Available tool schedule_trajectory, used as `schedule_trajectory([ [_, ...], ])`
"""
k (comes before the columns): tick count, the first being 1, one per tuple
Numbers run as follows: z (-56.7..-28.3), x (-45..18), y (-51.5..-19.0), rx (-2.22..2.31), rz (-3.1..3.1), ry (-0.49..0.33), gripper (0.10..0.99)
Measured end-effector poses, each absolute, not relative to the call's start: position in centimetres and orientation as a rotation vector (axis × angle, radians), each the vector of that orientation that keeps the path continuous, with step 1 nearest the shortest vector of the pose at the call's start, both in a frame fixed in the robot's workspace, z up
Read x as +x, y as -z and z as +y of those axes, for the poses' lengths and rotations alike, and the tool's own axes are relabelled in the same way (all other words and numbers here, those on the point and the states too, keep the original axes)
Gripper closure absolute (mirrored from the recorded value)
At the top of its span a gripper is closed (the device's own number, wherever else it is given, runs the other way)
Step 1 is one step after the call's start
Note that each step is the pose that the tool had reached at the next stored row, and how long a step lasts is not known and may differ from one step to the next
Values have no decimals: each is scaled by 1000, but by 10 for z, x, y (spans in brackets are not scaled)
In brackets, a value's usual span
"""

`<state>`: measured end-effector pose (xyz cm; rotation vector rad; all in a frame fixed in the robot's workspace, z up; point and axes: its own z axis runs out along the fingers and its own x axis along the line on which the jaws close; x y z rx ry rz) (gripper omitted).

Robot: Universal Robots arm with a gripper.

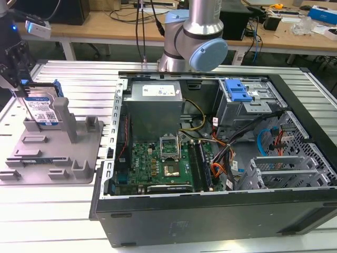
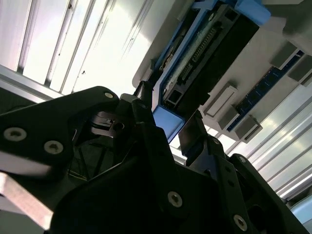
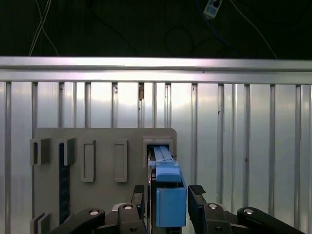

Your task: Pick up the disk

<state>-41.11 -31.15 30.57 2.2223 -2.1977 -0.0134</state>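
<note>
On the slatted metal table (image 1: 79, 68) the biggest thing is the open computer case (image 1: 210, 211), lying on its side with the board and cables exposed. It sits toward the exterior view's right. Not part of this job as far as I can judge.

Behind the case is the arm (image 1: 197, 31), with its grey and blue joint above the case's back wall.

Toward the exterior view's left, just beside the case, lies the grey plastic fixture (image 1: 79, 153), a flat plate with upright posts and slots. I read it as a parking stand: the slots hold a part on edge so its top is free to be taken from above.

The disk (image 1: 43, 112) stands upright in a slot at the far end of the fixture, with its labelled face showing in the exterior view and a grey post just beside it. The post and slot seem to be what keeps it from tipping. It rests in the fixture, not lifted.

The gripper (image 3: 168, 195) hangs right over the disk's top edge, straddling the blue rail. Both wrist views show one of the fingers (image 3: 197, 195) on each side of the blue end. The jaws are spread, with a thin gap on each side, so I judge nothing is clamped yet. Lining up across the thin dimension makes sense, since the pads would meet the flat sides.
</note>
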Motion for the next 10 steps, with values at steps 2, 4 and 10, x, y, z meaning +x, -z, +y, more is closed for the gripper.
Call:
schedule_trajectory([
  [2, -312, -411, -304, 2222, -2198, 13, 604],
  [4, -312, -411, -303, 2222, -2198, 13, 604],
  [10, -311, -411, -300, 2222, -2198, 13, 604],
])
